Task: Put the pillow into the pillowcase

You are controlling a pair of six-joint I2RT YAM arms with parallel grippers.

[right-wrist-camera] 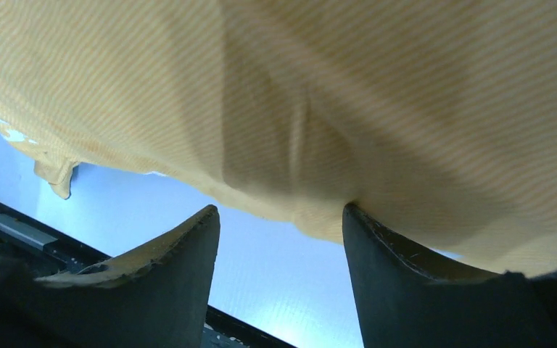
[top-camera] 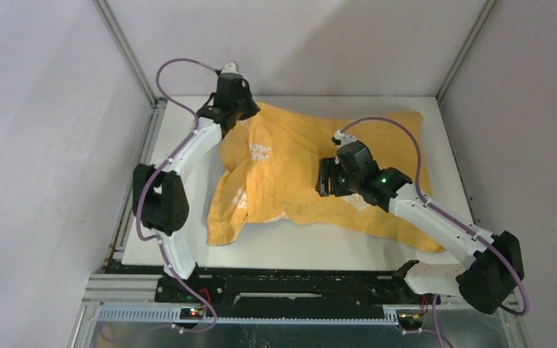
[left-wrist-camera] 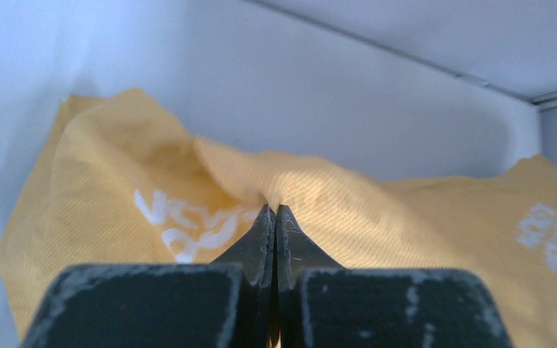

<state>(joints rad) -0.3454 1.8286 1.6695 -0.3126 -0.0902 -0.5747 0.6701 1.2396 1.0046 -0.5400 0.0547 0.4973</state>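
The pillowcase lies rumpled, orange face up, mid-counter. It bulges as if the pillow sits inside or beneath it, though I see no white. My left claw is pinched shut on a fold at its far left corner; my right claw hangs spread over the middle, one finger touching cloth. I judge this is the seating step: next the left claw opens and lets go of the cloth.

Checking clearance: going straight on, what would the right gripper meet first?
Most likely the pillowcase; its orange fabric lies right ahead of the open right gripper, seemingly touching one fingertip.
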